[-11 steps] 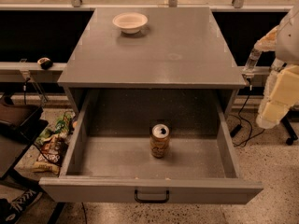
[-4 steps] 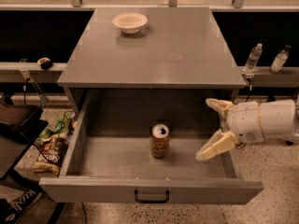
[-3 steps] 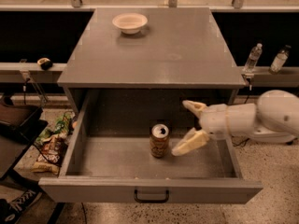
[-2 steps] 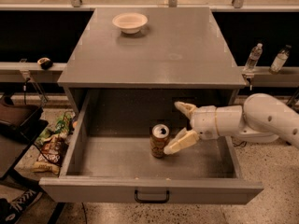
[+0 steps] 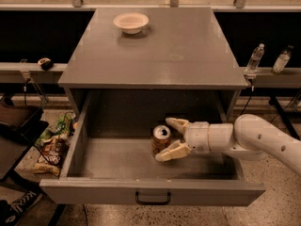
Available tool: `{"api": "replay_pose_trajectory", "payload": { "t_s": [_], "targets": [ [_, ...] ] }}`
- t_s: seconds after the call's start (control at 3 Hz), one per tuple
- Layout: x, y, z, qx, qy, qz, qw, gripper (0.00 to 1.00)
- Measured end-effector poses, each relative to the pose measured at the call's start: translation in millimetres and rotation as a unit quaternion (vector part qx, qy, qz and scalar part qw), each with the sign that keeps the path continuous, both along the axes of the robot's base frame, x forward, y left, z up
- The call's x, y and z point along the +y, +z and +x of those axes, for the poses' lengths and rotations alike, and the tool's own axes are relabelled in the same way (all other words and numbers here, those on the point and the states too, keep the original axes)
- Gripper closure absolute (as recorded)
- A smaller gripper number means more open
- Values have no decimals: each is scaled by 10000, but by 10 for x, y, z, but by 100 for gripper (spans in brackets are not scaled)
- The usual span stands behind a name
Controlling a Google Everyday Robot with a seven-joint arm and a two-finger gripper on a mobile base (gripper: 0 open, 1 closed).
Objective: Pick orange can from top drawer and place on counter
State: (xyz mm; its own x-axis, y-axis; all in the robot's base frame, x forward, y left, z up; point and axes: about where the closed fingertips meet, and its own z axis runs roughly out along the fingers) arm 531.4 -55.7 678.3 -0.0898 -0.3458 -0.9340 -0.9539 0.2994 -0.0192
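Reaching into the open top drawer (image 5: 94,192) from the right of the view with the gripper (image 5: 164,140). Holding the fingers (image 5: 175,150) wide, 1 behind and 1 in front of the orange can (image 5: 161,136); judging contact not yet confirmed. Noting the can standing upright, long axis vertical, right of drawer middle. Expecting closure, then a lift to the smooth grey bench (image 5: 188,51), carrying 1 white bowl (image 5: 131,21) at rear left.
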Motion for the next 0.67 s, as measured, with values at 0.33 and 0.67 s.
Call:
{"api": "replay_pose_trajectory", "payload": {
  "t_s": [0.33,0.67],
  "targets": [
    [110,-180,9,51,-23,153,9999,41],
    [275,-276,65,96,44,335,9994,64]
  ]
}}
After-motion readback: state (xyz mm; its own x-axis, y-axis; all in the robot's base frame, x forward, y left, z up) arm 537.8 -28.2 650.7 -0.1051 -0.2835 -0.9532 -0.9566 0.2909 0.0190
